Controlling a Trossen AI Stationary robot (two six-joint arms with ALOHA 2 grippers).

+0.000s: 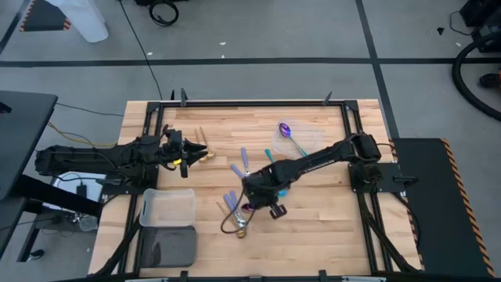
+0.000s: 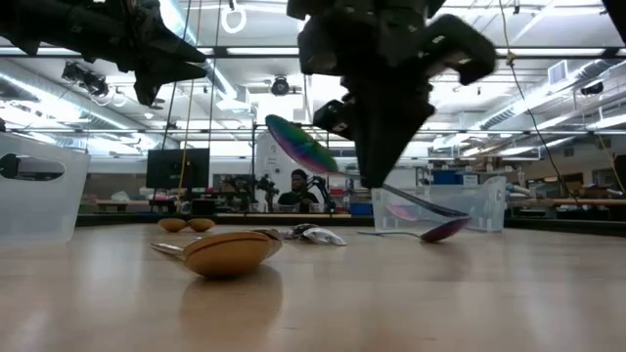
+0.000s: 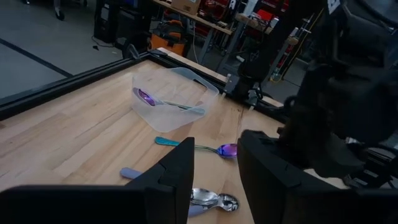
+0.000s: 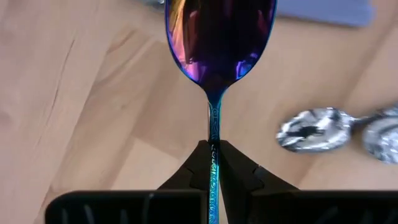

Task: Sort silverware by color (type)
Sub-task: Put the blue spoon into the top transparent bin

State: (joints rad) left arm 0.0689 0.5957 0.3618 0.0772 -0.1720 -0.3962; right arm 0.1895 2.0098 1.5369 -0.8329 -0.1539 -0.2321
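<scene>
My right gripper (image 1: 257,200) hangs over the table's middle, shut on an iridescent purple-blue spoon (image 4: 219,37). My left gripper (image 1: 188,153) is open and raised at the table's left, beside gold utensils (image 1: 205,153) lying flat. Lavender-handled spoons (image 1: 235,171) lie near the middle, and their silver bowls (image 4: 311,134) show below the right gripper. A teal-handled spoon (image 3: 199,146) lies flat by a clear container (image 3: 177,96), which holds another purple spoon (image 1: 286,129). A gold spoon (image 2: 230,252) lies near the near edge. My right gripper pinches the iridescent spoon's slim teal handle (image 4: 213,155), a short way behind the bowl, between its two fingers (image 4: 239,171). The fingers point down from above and cross the handle. The spoon is lifted clear of the table and tilted, its bowl (image 2: 298,145) sticking out past the fingertips.
A clear tub and a dark grey tray stand at the near left corner. A black frame (image 1: 250,102) rims the wooden table. A person (image 2: 296,191) sits in the room beyond the far edge. Bare wood lies on the near right side.
</scene>
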